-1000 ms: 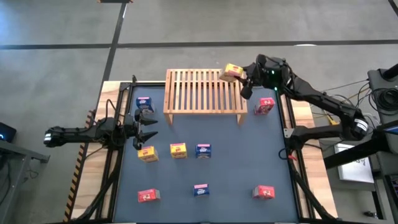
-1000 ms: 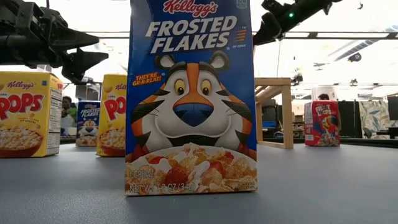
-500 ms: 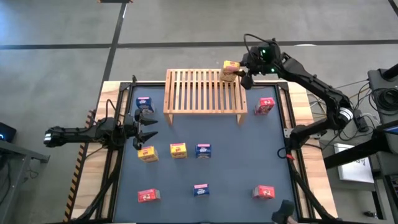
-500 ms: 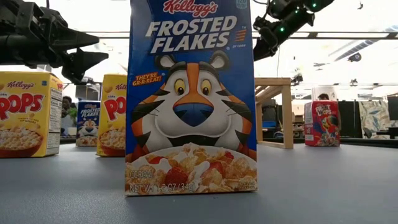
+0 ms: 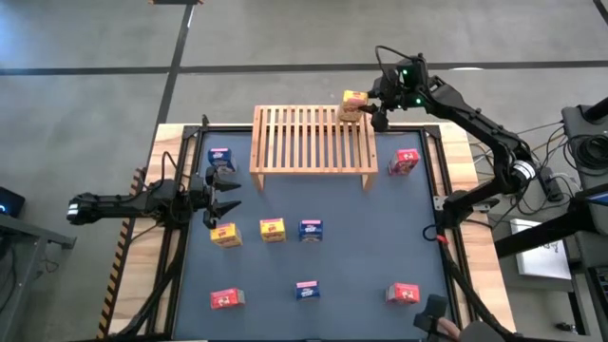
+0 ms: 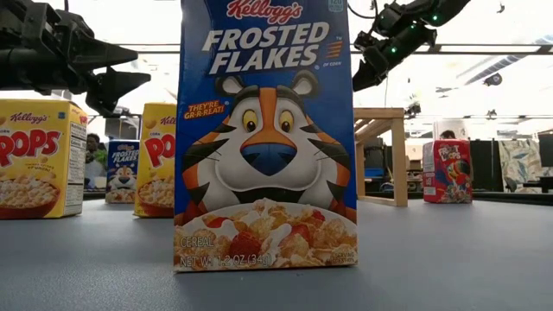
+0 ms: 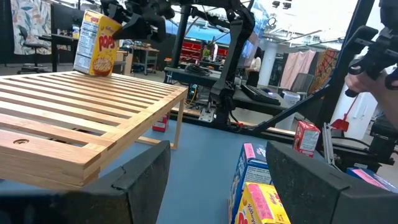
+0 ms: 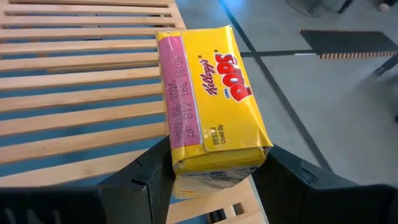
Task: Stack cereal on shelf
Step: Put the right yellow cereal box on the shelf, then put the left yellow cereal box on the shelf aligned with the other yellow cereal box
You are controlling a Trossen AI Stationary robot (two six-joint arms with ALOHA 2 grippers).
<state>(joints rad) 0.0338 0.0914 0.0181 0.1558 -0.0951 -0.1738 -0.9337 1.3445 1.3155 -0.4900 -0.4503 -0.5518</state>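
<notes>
My right gripper (image 5: 373,107) is shut on a yellow cereal box (image 5: 354,103) at the far right corner of the slatted wooden shelf (image 5: 313,142). The left wrist view shows this box (image 7: 96,43) tilted just over the slats; whether its lower end touches them I cannot tell. The big blue box hides it in the low view. My left gripper (image 5: 231,195) waits open and level at the table's left side, with nothing between its fingers. My right gripper pinches the yellow box between its two fingers (image 8: 146,180) at the end nearest the wrist (image 8: 214,163), one finger on each broad face. It comes from the table's right, slanting down, and the fingers lie along the box.
Standing on the dark mat are a blue box (image 5: 220,157), a red one (image 5: 404,161), two yellow (image 5: 226,235) (image 5: 273,230), a blue (image 5: 310,229), and a near row of red (image 5: 226,298), blue (image 5: 306,291) and red (image 5: 403,294). A person (image 5: 456,330) shows at the near right edge.
My right gripper has swung a little toward the table's far edge with the yellow box, turning at the wrist as it went. The box now sits over the shelf's far right corner.
</notes>
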